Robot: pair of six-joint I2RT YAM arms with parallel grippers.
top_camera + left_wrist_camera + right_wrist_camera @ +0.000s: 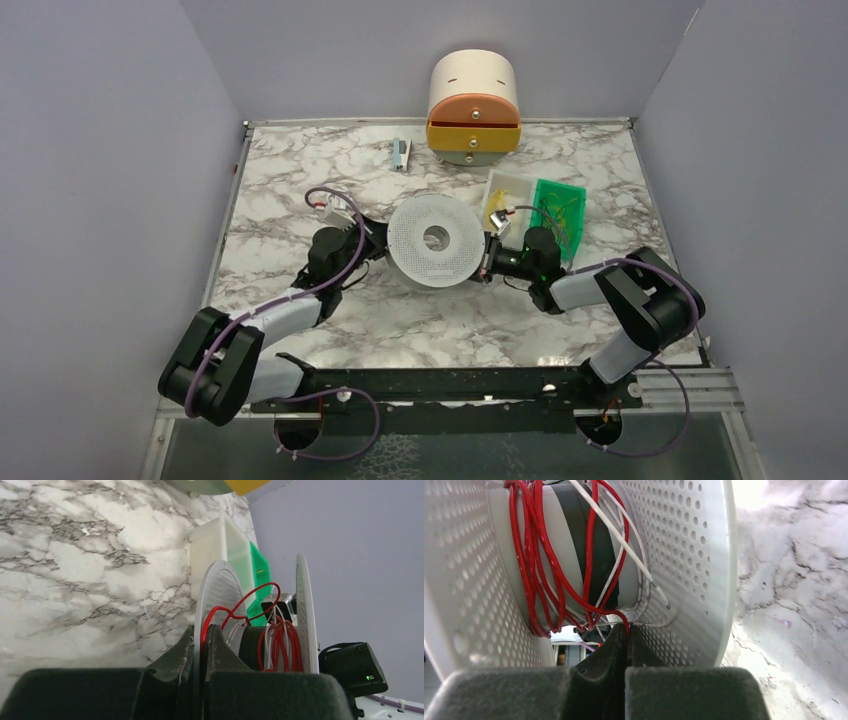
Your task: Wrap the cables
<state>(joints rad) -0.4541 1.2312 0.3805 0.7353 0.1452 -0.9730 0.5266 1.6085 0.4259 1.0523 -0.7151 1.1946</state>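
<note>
Our left gripper (378, 245) points to 3 o'clock, clamped on the spool (434, 240); our right gripper (487, 262) points to 9 o'clock, pinching the cables (544, 575).

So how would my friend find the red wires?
Look at the grey-veined marble table, then the round white holey plastic spool in its middle. Coiled round its hub, between the two discs, are thin bright red wires; the neighbouring wires there are white, so colour gives them away.
</note>
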